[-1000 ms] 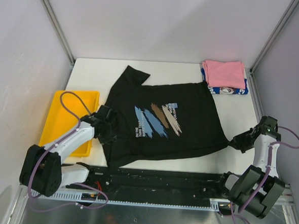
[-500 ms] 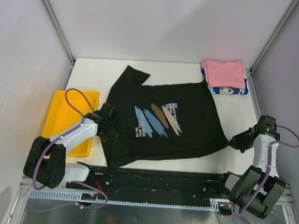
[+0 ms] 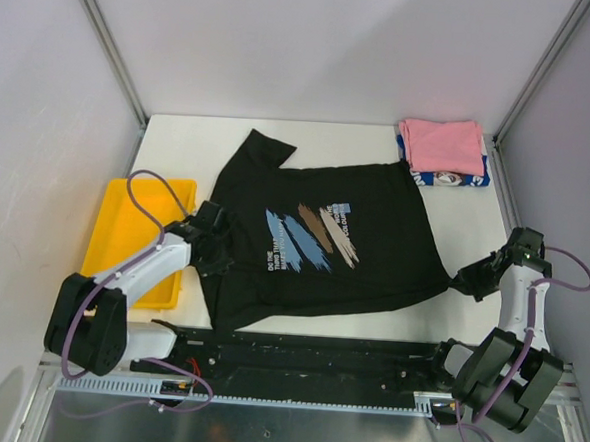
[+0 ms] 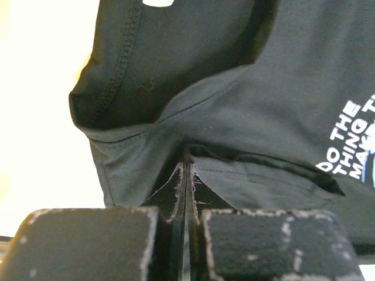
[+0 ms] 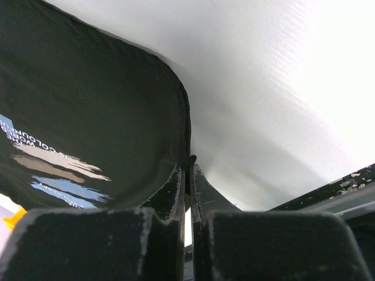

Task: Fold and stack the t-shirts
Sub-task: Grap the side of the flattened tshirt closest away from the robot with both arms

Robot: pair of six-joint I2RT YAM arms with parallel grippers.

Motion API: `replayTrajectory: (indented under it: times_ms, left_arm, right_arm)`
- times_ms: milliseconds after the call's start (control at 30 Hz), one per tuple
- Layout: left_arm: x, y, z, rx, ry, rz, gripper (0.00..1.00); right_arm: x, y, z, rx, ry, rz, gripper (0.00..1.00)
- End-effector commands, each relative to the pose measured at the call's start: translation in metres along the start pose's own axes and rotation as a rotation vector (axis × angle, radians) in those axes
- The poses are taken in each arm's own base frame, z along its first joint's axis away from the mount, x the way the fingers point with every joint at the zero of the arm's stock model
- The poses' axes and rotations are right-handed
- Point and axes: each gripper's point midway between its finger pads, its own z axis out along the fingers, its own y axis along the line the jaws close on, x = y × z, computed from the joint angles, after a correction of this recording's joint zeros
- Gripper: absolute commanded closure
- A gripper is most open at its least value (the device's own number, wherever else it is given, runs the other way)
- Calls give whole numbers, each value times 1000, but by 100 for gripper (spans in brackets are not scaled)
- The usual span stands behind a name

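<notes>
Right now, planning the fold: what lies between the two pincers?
The black shirt, spread flat, spans from left pincer to right pincer; the top view shows it.

The work surface was a white rectangular table top [image 3: 340, 144], matte and evenly lit, with soft shadows only. Three plain pale grey wall panels enclosed it: a back panel [image 3: 316, 42], a left panel [image 3: 41, 115] and a right panel [image 3: 570, 148]. Slanted aluminium frame posts stood at the left [image 3: 106, 41] and right [image 3: 545, 66] rear corners. A black metal rail [image 3: 317, 358] ran along the table's near edge, with a white slotted cable duct [image 3: 284, 396] just in front of it. Nearest of all lay a dull grey metal sheet [image 3: 292, 436].
</notes>
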Motion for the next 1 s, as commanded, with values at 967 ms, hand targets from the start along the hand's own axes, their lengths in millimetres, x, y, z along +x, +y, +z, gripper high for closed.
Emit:
replayTrajectory:
  times_ms: [967]
  left_arm:
    - [-64,18,-187,205,-437,-100,100]
  right_arm:
    - [0,-12,-10,101,-107,-47,100]
